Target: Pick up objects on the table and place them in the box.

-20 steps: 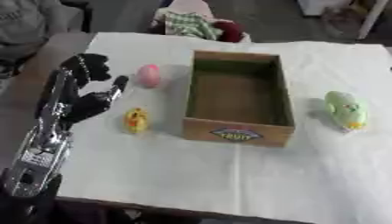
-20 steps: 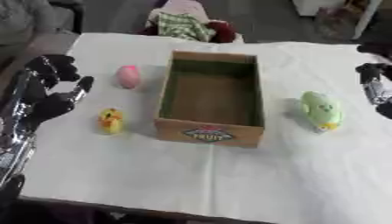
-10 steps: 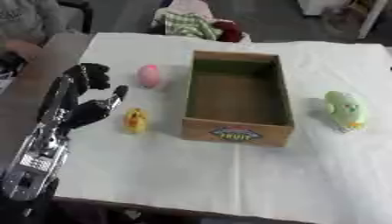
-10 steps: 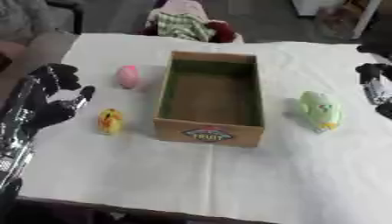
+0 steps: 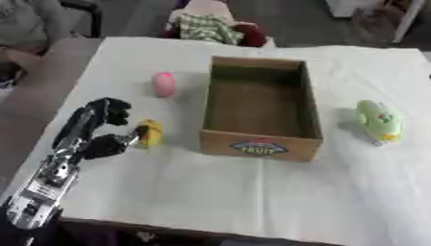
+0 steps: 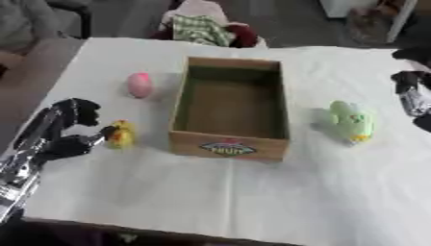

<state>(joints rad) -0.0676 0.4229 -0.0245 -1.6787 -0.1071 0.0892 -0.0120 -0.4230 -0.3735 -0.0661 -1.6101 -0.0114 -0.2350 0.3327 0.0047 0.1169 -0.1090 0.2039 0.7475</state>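
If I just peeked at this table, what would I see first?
Probably the open cardboard box in the middle of the white table, with nothing visible in it. Next, the black left hand on the left, its fingers curling beside a small yellow toy, with a pink egg-shaped toy farther back. On the box's right lies a green toy, and the right hand shows at the right edge.

one box [image 5: 261,144], one pink toy [image 5: 163,84], one yellow toy [image 5: 151,133], one green toy [image 5: 378,120]
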